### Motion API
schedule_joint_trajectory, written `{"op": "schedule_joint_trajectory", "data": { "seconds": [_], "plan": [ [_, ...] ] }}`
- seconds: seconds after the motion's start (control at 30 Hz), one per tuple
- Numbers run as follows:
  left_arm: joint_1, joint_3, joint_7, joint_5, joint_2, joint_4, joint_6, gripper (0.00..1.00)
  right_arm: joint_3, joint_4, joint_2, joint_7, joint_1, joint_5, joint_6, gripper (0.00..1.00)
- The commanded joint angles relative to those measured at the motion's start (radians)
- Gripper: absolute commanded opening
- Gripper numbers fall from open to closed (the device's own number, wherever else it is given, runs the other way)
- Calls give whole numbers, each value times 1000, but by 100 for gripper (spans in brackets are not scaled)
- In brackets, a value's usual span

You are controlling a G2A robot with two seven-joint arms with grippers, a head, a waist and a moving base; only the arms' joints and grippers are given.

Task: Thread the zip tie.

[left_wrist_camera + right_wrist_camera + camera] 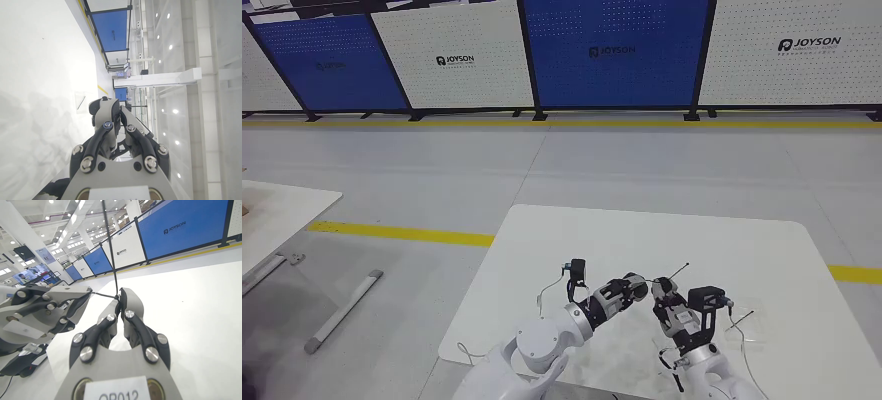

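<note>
A thin black zip tie [113,262] is held between both grippers above the white table [642,235]. My right gripper [120,295] is shut on the zip tie at a bend. From there the long strap rises steeply; in the top view the zip tie [674,273] sticks out toward the far right. A short stretch runs sideways from the bend to my left gripper [88,294], which is shut on that end. In the top view the left gripper [635,289] and right gripper [663,291] nearly meet tip to tip. The left gripper [120,106] has its pads pressed together.
A second black zip tie [739,320] lies on a clear sheet on the table to the right of the arms, and this spare tie [81,102] appears beyond my left gripper. Blue and white partition panels [612,50] stand across the floor behind the table.
</note>
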Motion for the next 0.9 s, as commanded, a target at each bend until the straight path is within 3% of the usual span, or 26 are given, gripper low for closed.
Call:
{"op": "schedule_joint_trajectory", "data": {
  "seconds": [0.0, 0.47, 0.6, 0.7, 0.87],
  "plan": [
    [0, 0, 1, -1, 0, 1, -1, 0, 0, 2, 0, -1, 0, -1, -1, 0],
    [0, -2, 8, -14, -1, 2, -16, 0, -3, 18, -1, 13, 6, -1, -2, 0],
    [0, -6, 20, -18, -1, 5, -12, 0, -4, 25, 0, 15, 3, -6, -14, 26],
    [-4, -5, 29, -19, -2, 9, -7, 0, -1, 27, 1, 9, -1, -7, -23, 33],
    [-5, 5, 28, -11, -3, 8, -5, 0, 12, 23, 3, 10, -6, 6, -35, 34]
  ]
}}
